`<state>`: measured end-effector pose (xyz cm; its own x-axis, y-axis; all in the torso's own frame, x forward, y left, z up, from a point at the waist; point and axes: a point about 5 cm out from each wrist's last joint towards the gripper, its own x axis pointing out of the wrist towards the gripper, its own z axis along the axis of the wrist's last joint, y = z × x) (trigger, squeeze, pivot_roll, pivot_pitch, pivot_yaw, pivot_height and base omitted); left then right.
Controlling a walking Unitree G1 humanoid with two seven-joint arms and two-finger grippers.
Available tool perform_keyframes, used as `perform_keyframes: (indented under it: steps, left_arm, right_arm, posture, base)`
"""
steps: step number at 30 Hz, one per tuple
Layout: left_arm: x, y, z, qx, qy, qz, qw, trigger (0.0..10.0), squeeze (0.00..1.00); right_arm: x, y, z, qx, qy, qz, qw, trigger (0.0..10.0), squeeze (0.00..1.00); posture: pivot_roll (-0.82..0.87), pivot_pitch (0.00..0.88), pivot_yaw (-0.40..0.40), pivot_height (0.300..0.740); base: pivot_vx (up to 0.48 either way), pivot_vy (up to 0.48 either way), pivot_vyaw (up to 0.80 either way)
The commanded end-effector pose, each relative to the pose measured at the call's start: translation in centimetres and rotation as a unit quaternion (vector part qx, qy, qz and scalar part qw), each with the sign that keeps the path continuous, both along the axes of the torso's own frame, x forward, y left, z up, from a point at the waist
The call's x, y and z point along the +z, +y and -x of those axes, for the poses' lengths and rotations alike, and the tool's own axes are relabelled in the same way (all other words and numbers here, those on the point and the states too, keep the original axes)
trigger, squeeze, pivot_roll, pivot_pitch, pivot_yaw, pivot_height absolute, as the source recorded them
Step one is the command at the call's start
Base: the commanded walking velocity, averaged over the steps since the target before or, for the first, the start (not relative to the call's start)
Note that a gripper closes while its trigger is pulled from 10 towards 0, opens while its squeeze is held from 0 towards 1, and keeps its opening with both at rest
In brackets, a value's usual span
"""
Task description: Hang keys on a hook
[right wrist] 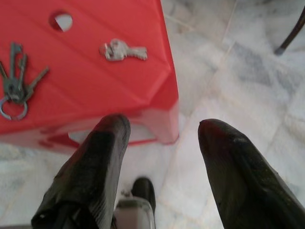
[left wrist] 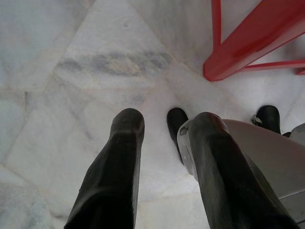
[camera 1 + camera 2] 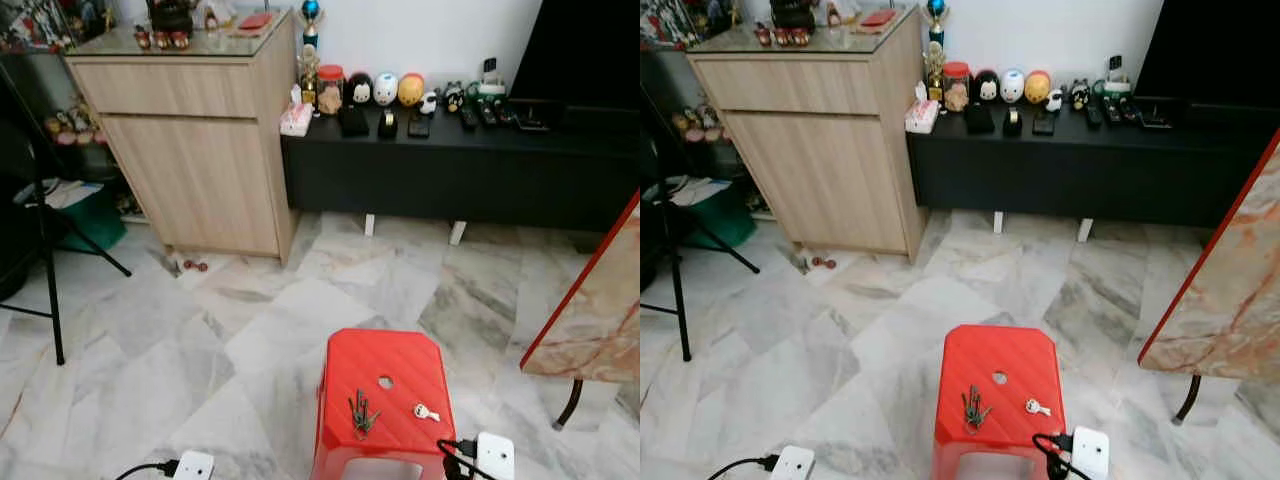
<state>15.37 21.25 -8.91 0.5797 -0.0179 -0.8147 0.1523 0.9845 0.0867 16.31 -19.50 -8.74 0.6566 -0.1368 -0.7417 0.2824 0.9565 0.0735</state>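
A bunch of dark keys [image 3: 361, 413] on a ring lies on top of a red plastic stool [image 3: 385, 360] right in front of me. A single small silver key [image 3: 426, 411] lies to its right on the same stool. My right gripper [image 1: 164, 129] hangs open beside the stool's front right corner, a little nearer to me than the keys [image 1: 16, 86] and the silver key [image 1: 123, 50]. My left gripper [image 2: 167, 124] is open over the marble floor, to the left of a stool leg [image 2: 248, 43]. Both wrists show as white blocks at the bottom edge of the eye views.
A wooden cabinet [image 3: 190, 140] stands at the back left, a low black TV bench [image 3: 450, 165] with figurines beside it. A marble-topped table [image 3: 595, 310] juts in at the right. A black folding chair [image 3: 45, 270] is at the left. Marble floor lies between.
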Motion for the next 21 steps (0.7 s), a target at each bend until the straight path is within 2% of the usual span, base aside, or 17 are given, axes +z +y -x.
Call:
perform_keyframes:
  steps: [1, 8, 9, 10, 11, 12, 16, 18, 21]
  left_arm:
    - [-0.1, 0.1, 0.3, -0.006, 0.009, -0.007, 1.0, 10.0, 0.0]
    - [-0.2, 0.5, 0.7, -0.004, 0.013, -0.009, 1.0, 10.0, 0.0]
    - [-0.2, 0.5, 0.9, -0.004, 0.015, -0.009, 1.0, 10.0, 0.0]
    - [-0.2, 0.5, 0.9, -0.004, 0.015, -0.009, 1.0, 10.0, 0.0]
    - [-0.3, 0.6, 1.0, -0.004, 0.017, -0.009, 1.0, 10.0, 0.0]
    - [-0.3, 0.6, 1.0, -0.004, 0.017, -0.009, 1.0, 10.0, 0.0]
    - [-0.3, 0.5, 1.0, -0.003, 0.018, -0.009, 1.0, 10.0, 0.0]
    - [-0.3, 0.4, 1.0, -0.003, 0.018, -0.009, 1.0, 10.0, 0.0]
    - [-0.4, 0.3, 1.0, -0.003, 0.018, -0.009, 1.0, 10.0, 0.0]
  right_arm:
    - [0.1, 0.0, -0.1, -0.009, -0.011, -0.003, 1.0, 10.0, 0.0]
    - [0.5, -0.2, -0.4, -0.018, -0.041, -0.003, 0.999, 10.0, 0.0]
    - [1.7, -0.6, -2.5, -0.004, -0.076, 0.027, 0.997, 10.0, 0.0]
    - [1.7, -0.6, -2.5, -0.004, -0.076, 0.027, 0.997, 10.0, 0.0]
    - [4.4, -0.9, -6.5, 0.009, -0.147, 0.067, 0.987, 10.0, 0.0]
    - [6.1, -0.8, -8.7, 0.011, -0.189, 0.079, 0.979, 10.0, 0.0]
    - [6.4, -0.7, -9.0, 0.01, -0.195, 0.079, 0.978, 10.0, 0.0]
    - [6.2, -0.3, -9.1, 0.005, -0.194, 0.053, 0.98, 10.0, 0.0]
    - [6.3, -0.3, -9.2, 0.001, -0.196, 0.041, 0.98, 10.0, 0.0]
  posture:
    - [0.03, 0.0, -0.001, 0.74]
    - [0.02, 0.0, -0.005, 0.74]
    - [0.02, 0.0, -0.005, 0.74]
    - [0.02, 0.0, -0.005, 0.74]
    - [0.02, 0.0, -0.007, 0.74]
    - [0.02, 0.0, -0.008, 0.74]
    - [0.02, 0.0, -0.009, 0.74]
    - [0.02, 0.0, -0.01, 0.74]
    - [0.03, 0.0, -0.009, 0.74]
  base:
    - [0.0, 0.0, 0.0]
    - [0.0, 0.0, 0.0]
    - [0.0, 0.0, 0.0]
    - [0.0, 0.0, 0.0]
    - [0.0, 0.0, 0.0]
    - [0.0, 0.0, 0.0]
    - [0.0, 0.0, 0.0]
    - [0.0, 0.0, 0.0]
    - [0.0, 0.0, 0.0]
